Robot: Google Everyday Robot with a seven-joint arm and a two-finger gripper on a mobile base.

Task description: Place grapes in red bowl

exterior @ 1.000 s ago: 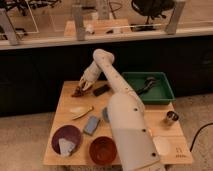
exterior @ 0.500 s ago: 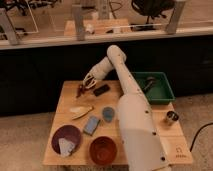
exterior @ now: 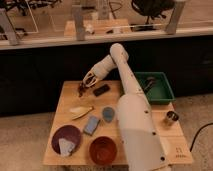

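The grapes (exterior: 81, 90), a small dark reddish-purple bunch, hang from my gripper above the far left part of the wooden table (exterior: 145, 150). My gripper (exterior: 90, 79) hangs just above and to the right of them, pointing down and left. It holds them. The red bowl (exterior: 103, 150) stands empty at the table's near edge, well in front of the grapes.
A flat black rectangular object (exterior: 101, 90) lies right of the grapes. A dark maroon plate (exterior: 67, 133) with a pale item sits near left. A yellow item (exterior: 81, 111), a blue-grey sponge (exterior: 91, 125) and a grey-blue object (exterior: 108, 114) lie mid-table. A green bin (exterior: 167, 94) and a metal cup (exterior: 171, 119) are at the right.
My gripper has risen from the table's far left and moved a little right. The grapes have moved with it.
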